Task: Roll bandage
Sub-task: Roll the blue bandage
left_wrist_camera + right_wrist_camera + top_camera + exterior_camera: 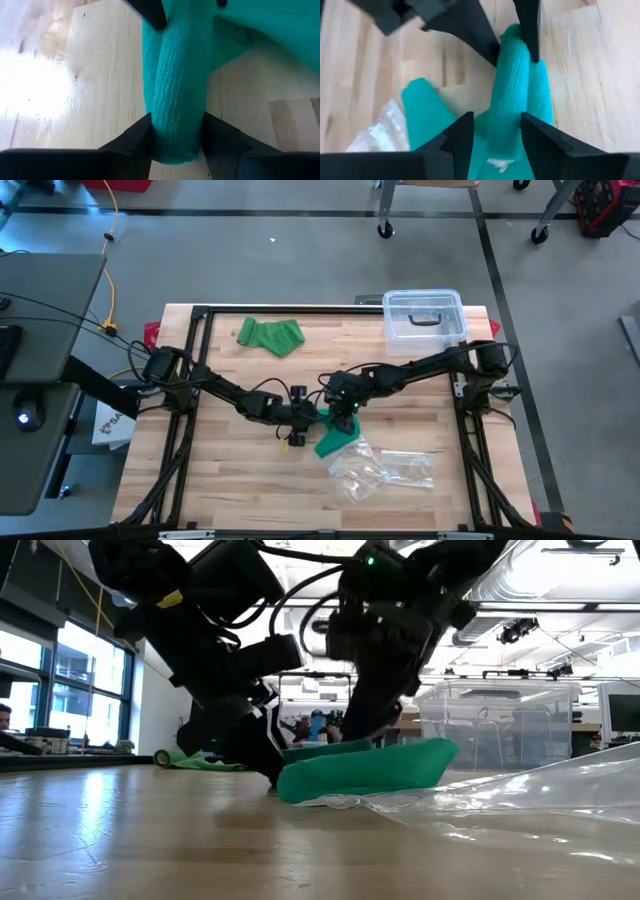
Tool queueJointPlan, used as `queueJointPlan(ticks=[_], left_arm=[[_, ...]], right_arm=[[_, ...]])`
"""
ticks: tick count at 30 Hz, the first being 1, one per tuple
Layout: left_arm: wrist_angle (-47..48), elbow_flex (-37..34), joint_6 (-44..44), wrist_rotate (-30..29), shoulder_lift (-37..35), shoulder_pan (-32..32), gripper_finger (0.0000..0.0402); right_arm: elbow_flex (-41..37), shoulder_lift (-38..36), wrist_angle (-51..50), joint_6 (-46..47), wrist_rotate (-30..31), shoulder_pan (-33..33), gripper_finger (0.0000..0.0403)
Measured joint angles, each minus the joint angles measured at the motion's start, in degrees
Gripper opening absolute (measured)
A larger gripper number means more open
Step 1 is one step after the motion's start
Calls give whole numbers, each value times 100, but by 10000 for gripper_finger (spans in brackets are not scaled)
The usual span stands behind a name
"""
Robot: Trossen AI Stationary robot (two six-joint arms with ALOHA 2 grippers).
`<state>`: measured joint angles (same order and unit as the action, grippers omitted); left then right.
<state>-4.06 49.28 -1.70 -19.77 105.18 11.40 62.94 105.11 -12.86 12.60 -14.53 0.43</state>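
I had the green bandage [335, 440] near the table's [230, 480] middle, toward the front edge. Both grippers met on its rolled end: left gripper [176, 137] clamped it, right gripper [496, 132] straddled it narrowly. I judged its long axis ran gripper to gripper, the loose tail lying frontward.

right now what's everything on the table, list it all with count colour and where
rolled bandage: one, teal-green, table centre, gripped at one end
loose bandage: one, green, crumpled, far left part of table
plastic bin: one, clear, far right corner, dark item inside
plastic wrapper: one, clear, crumpled, near side beside the rolled bandage
table: one, light wood
left gripper: dark, shut on the roll's end
right gripper: dark, part open around the roll
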Motion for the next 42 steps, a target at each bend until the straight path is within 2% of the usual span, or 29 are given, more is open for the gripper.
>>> queueJointPlan(ticks=[7, 12, 17, 22, 26, 31, 38, 42], left_arm=[[66, -2, 173, -1, -312, -5, 109], [193, -2, 383, -30, -914, 62, 109], [444, -2, 642, -49, -1895, 69, 109], [571, -2, 754, -68, -2941, 68, 109], [585, -2, 765, -66, -3560, 119, 109], [607, -2, 896, -46, -3945, 147, 109], [499, -2, 1058, -44, -4042, 107, 109], [504, 157, 1043, -48, -4041, 30, 109]], right_arm=[[0, -734, -791, 2, 245, 23, 151], [0, -1484, -1465, -129, 992, 339, 151], [0, -2175, -2040, -363, 2534, 1124, 151], [0, -2448, -2500, -128, 4170, 1941, 151], [-125, -2429, -2273, 265, 4937, 2336, 151], [-1077, -2416, -503, 249, 4879, 2436, 151], [-2674, -2409, 2743, 437, 4276, 1884, 152], [-2981, -2407, 3162, 513, 3665, 1566, 176]])
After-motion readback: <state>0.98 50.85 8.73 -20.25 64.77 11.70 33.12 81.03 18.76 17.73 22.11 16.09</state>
